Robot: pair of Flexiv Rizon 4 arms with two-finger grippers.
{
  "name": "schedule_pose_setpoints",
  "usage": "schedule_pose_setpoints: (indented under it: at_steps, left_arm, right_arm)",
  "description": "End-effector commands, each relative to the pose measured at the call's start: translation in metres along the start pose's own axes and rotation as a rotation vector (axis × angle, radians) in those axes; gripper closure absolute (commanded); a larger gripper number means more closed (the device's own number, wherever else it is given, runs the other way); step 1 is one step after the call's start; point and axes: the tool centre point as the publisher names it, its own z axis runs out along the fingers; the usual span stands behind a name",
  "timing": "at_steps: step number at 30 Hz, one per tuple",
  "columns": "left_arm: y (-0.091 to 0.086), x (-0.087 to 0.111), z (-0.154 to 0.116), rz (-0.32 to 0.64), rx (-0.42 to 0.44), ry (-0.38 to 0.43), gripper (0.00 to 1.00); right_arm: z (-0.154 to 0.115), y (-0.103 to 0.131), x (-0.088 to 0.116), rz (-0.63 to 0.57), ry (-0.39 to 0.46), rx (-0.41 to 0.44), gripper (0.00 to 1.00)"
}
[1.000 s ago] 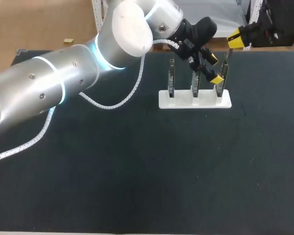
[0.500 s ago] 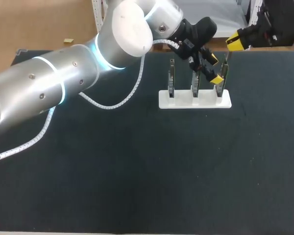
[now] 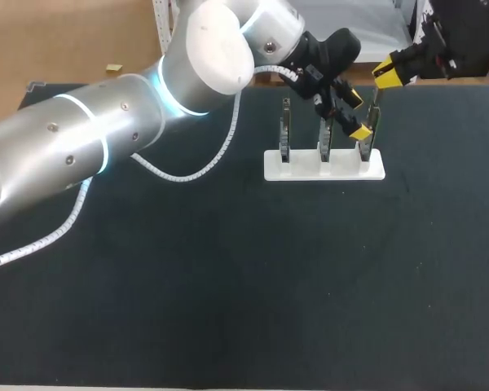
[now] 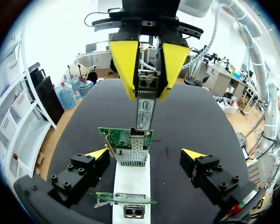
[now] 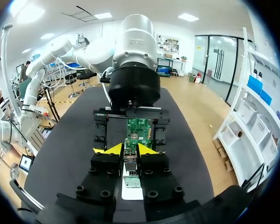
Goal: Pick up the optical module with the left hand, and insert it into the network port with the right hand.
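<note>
Optical module (image 4: 144, 112) clamped in right pincer (image 5: 129, 150), hanging just above network port (image 4: 136, 135), not yet seated. Left pincer (image 4: 146, 154) wide, empty, straddling the port. Pickup judged done; insertion left.

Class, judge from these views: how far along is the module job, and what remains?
Done: the module is picked up. In hand: the right gripper is shut on it, above the port on the card; the left gripper stands open either side of that card. Left: pushing the module into the port.
</note>
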Motion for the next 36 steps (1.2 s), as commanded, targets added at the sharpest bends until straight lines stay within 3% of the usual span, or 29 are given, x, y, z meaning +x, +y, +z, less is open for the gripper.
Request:
schedule_pose_setpoints:
  at_steps: [1,36]
  left_arm:
    - [0.0011,-0.0009,-0.0001,-0.002,0.002,0.005,0.00]
    - [0.0011,-0.0009,-0.0001,-0.002,0.002,0.005,0.00]
  right_arm:
    - [0.0012,-0.0028,0.0027,0.004,0.004,-0.004,1.00]
    - [0.0024,-0.0055,0.0025,0.008,0.004,-0.002,1.00]
